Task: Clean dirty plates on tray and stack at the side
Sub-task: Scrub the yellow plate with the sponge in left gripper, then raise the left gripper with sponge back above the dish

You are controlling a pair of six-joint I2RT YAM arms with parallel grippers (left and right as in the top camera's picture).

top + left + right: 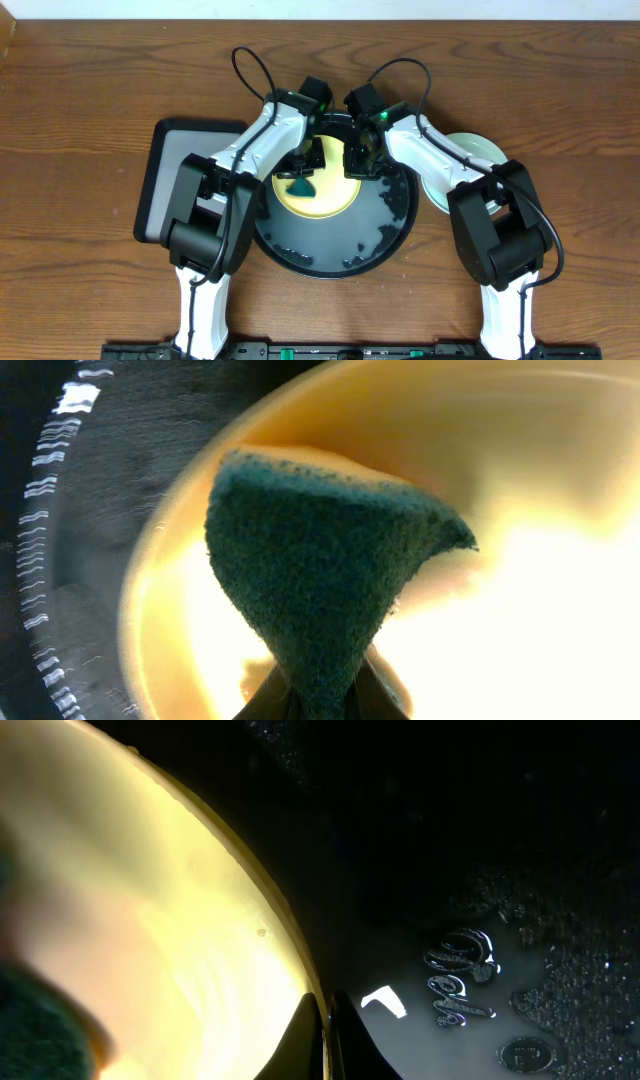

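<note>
A pale yellow plate [322,197] lies in the round black tray [385,235]. My left gripper [303,172] is shut on a dark teal sponge [301,187], which rests on the plate's left part; the left wrist view shows the sponge [320,570] against the yellow plate [520,610]. My right gripper [358,160] is shut on the yellow plate's rim [322,1020] at its far right edge. A pale mint green plate [470,155] lies on the table to the right of the tray, partly hidden under the right arm.
A flat grey rectangular tray [165,180] with a black edge lies left of the black tray, partly under the left arm. Water drops speckle the black tray's floor [560,990]. Brown wooden table [90,100] all around.
</note>
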